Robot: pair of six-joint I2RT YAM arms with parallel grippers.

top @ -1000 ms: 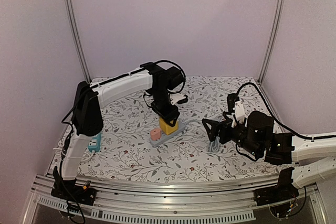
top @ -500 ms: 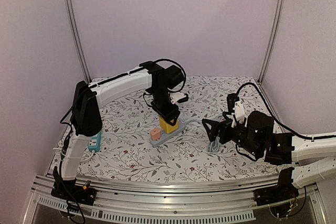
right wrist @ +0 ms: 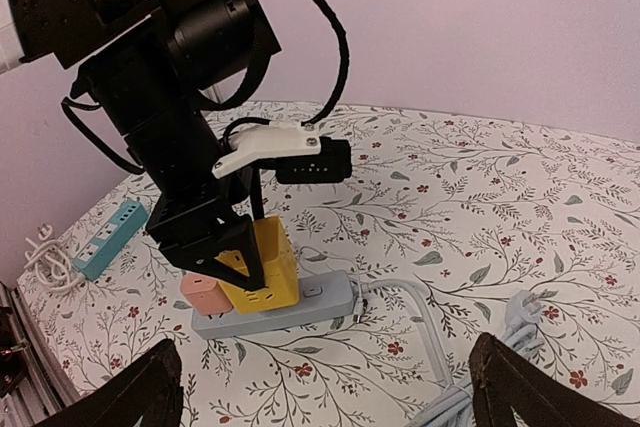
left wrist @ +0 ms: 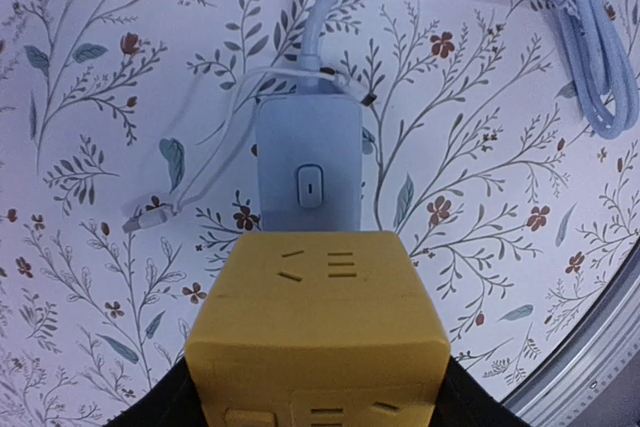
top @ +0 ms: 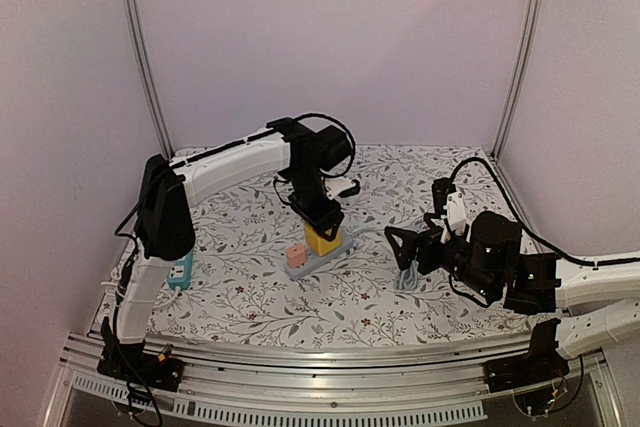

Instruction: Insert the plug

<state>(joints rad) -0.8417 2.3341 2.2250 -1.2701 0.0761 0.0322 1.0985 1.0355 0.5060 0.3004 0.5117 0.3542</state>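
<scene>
A yellow cube-shaped plug [top: 321,239] stands on the grey power strip [top: 342,247] in the middle of the table. My left gripper [top: 320,223] comes down from above and is shut on the cube's sides. In the left wrist view the yellow plug [left wrist: 320,332] fills the bottom, with black fingers [left wrist: 165,405] on both flanks and the strip's switch end [left wrist: 308,172] beyond it. The right wrist view shows the yellow plug [right wrist: 268,269] next to a pink plug [right wrist: 203,295] on the strip [right wrist: 322,302]. My right gripper [right wrist: 330,397] hangs open to the right, holding nothing.
The strip's pale cable [left wrist: 590,37] curves away and lies coiled [top: 408,277] under my right gripper. A teal power strip [top: 180,271] with white cord lies at the left edge. Frame posts and walls close the back and sides.
</scene>
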